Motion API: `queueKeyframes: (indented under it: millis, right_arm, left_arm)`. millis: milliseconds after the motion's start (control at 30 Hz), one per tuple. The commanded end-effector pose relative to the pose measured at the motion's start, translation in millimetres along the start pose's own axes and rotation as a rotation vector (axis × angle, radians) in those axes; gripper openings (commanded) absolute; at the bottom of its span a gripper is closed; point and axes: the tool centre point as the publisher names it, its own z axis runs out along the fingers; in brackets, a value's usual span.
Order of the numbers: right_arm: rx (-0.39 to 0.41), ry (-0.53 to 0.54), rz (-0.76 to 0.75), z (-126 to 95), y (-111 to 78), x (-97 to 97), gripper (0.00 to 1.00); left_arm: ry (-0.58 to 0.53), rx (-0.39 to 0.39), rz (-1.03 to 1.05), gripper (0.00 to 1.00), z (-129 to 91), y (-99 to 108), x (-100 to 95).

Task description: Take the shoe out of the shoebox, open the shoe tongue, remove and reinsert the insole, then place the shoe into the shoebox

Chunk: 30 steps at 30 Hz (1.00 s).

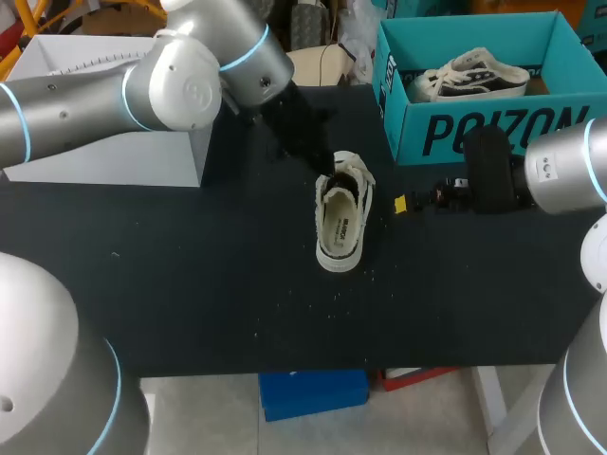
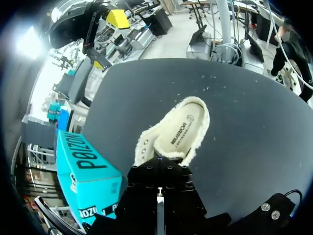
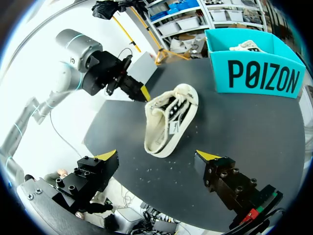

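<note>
Widely splayed right gripper [image 3: 157, 155] near shoe [image 3: 171, 117]

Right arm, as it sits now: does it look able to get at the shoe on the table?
Probably yes. The right gripper is open beside the shoe, with only bare table between them. The left gripper is at the shoe's lace end, so the near side and heel look free.

bare table [image 1: 190, 284] lay open left of the shoe [image 1: 341, 223]; the shoebox [image 1: 474, 133] (a second shoe [image 1: 469, 78] inside) blocked the far right, a white box [image 1: 114, 156] the far left.
</note>
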Motion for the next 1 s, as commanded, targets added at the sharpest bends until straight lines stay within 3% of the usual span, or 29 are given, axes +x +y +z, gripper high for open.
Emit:
queueKeyframes:
  millis: [33, 100, 200, 233, 300, 400, 533, 1000]
  right_arm:
    - [0.002, -0.003, 0.001, 1, 0.8, 0.9, 1.0]
    - [0.002, -0.003, 0.001, 1, 0.8, 0.9, 1.0]
    - [0.002, -0.003, 0.001, 1, 0.8, 0.9, 1.0]
    - [0.002, -0.003, 0.001, 1, 0.8, 0.9, 1.0]
    - [0.002, -0.003, 0.001, 1, 0.8, 0.9, 1.0]
    - [0.002, -0.003, 0.001, 1, 0.8, 0.9, 1.0]
    - [0.002, -0.003, 0.001, 1, 0.8, 0.9, 1.0]
    - [0.002, -0.003, 0.001, 1, 0.8, 0.9, 1.0]
  left_arm:
    - [0.126, -0.006, 0.073, 0.0, -20, -7, 4.0]
    - [0.186, -0.005, 0.146, 0.13, -19, -6, 8.9]
    - [0.218, -0.047, 0.237, 0.13, -16, -4, 13.1]
    - [0.242, -0.098, 0.263, 0.14, -16, -1, 14.6]
    - [0.226, -0.107, 0.281, 0.3, -15, 0, 15.5]
    - [0.238, -0.128, 0.323, 0.38, -11, 3, 15.8]
    - [0.219, -0.153, 0.379, 0.38, -4, 6, 15.0]
    - [0.243, -0.11, 0.43, 0.34, 33, 28, 31.6]
